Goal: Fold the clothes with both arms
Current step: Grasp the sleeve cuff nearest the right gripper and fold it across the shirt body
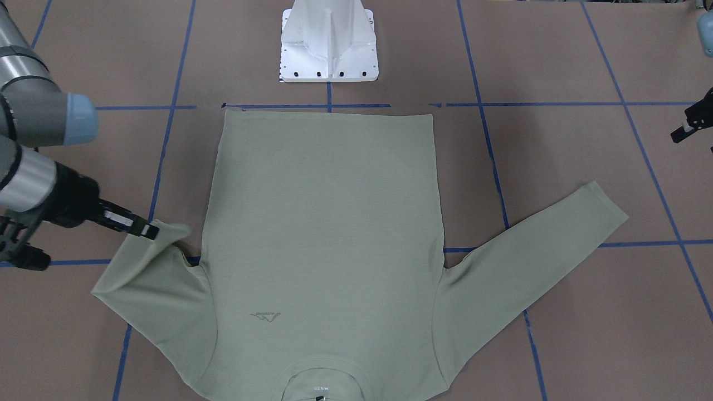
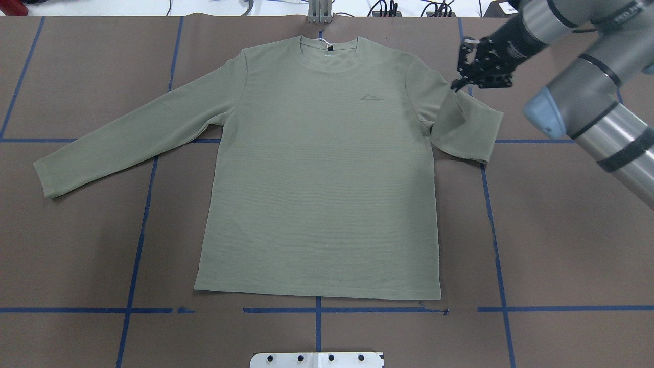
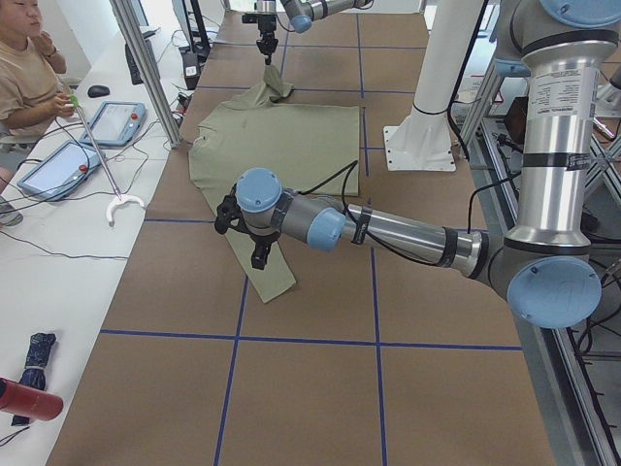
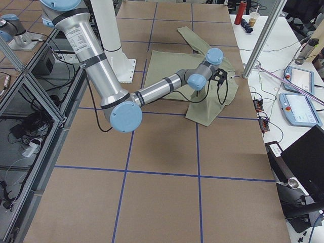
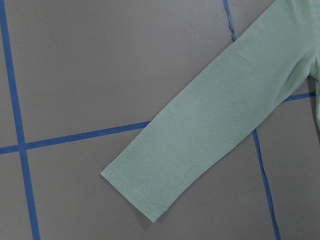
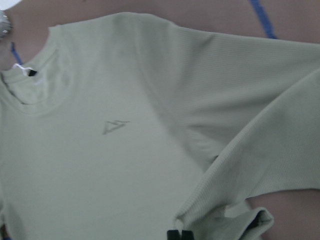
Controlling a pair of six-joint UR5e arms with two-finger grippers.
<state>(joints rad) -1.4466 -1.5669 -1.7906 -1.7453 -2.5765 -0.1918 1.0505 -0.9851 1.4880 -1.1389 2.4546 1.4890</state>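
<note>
Shirt [image 2: 317, 194]: laid flat, front up, mid-table [image 2: 562, 230]; hem toward pedestal [image 2: 317, 360]; bare surface on both flanks.
Right gripper [image 2: 456, 86]: jaws clamped on doubled-back sleeve [image 2: 465, 128] at its cuff.
Left gripper [image 1: 690, 125]: held over outstretched sleeve [image 2: 127, 138]; jaws wide open.

One shirt [image 2: 317, 194], two arms [image 2: 603, 117], two pincers [image 1: 148, 230].

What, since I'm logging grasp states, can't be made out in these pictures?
Left end effector: cut off by the front-facing view's right edge; open or shut unclear from that view alone.
Right end effector: wrist view's bottom edge crops its fingertips on the shirt sleeve.
Chest logo: lettering too small overhead, blurred in the right wrist view.
</note>
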